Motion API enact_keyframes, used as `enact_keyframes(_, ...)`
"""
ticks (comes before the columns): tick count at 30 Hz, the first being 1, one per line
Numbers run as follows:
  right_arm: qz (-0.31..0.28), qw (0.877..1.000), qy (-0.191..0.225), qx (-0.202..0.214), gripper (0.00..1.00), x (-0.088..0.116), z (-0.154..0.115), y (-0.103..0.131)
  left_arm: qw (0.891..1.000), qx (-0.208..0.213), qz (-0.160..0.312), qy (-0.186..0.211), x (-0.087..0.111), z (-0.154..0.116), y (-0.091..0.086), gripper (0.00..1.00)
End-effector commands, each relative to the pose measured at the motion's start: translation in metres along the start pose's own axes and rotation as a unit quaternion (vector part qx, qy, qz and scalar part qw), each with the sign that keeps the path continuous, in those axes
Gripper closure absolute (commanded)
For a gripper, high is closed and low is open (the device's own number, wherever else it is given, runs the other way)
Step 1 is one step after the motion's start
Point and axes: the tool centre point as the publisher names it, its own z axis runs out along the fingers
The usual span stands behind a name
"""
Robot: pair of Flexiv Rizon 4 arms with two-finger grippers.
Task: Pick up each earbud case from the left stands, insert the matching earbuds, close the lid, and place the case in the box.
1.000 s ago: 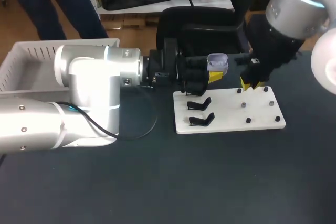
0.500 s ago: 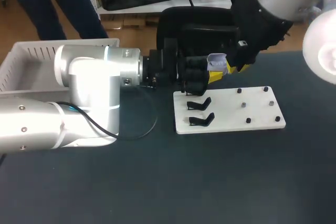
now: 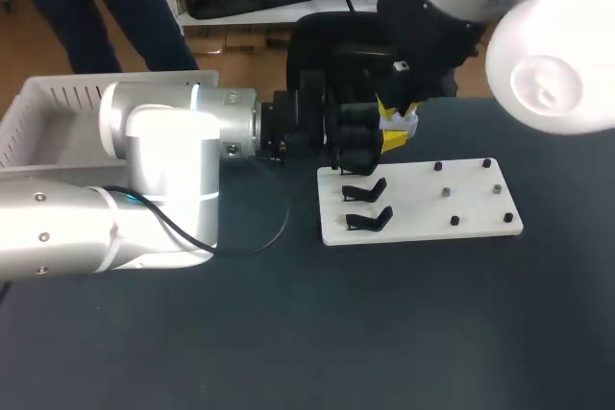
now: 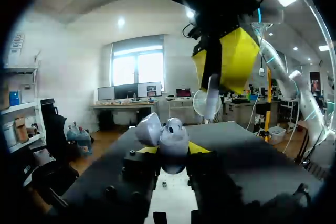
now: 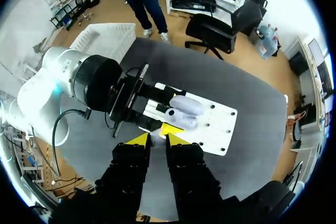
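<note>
Your right gripper (image 5: 153,139) pinches earbud (image 4: 211,98), just above open case (image 4: 169,136). Case clamped in left gripper (image 4: 169,153), mouth up. Judged: short descent, slight sideways correction.

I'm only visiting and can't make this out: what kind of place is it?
Probably a robotics test bench. Two robot arms meet over a dark table, the left gripper holds an open earbud case, and a white board with small stands and a white box sit on the table.

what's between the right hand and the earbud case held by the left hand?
A white earbud, pinched in the right hand and hanging just above the open earbud case. The left wrist view shows it best.
</note>
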Motion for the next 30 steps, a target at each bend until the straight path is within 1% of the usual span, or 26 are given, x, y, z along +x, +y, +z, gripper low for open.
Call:
enact_keyframes(1, 0.0, 1.0, 0.0, 0.003, 1.0, -0.005, 0.007, 0.002, 1.0, -0.003, 0.002, -0.003, 0.001, 0.0, -0.001, 1.0)
enact_keyframes(10, -0.007, 1.0, -0.003, 0.006, 1.0, -0.01, 0.009, -0.005, 1.0, -0.003, 0.002, -0.003, 0.001, 0.0, -0.001, 1.0)
enact_keyframes(13, -0.015, 1.0, -0.004, 0.008, 1.0, -0.01, 0.009, -0.009, 1.0, -0.003, 0.002, -0.003, 0.001, 0.0, -0.001, 1.0)
enact_keyframes(21, -0.045, 0.999, -0.015, -0.005, 1.0, -0.009, 0.011, -0.014, 1.0, -0.003, 0.002, -0.003, 0.001, 0.0, -0.001, 1.0)
enact_keyframes(30, -0.069, 0.997, -0.022, 0.014, 1.0, -0.009, 0.014, -0.015, 1.0, -0.003, 0.002, -0.003, 0.001, 0.0, -0.001, 1.0)
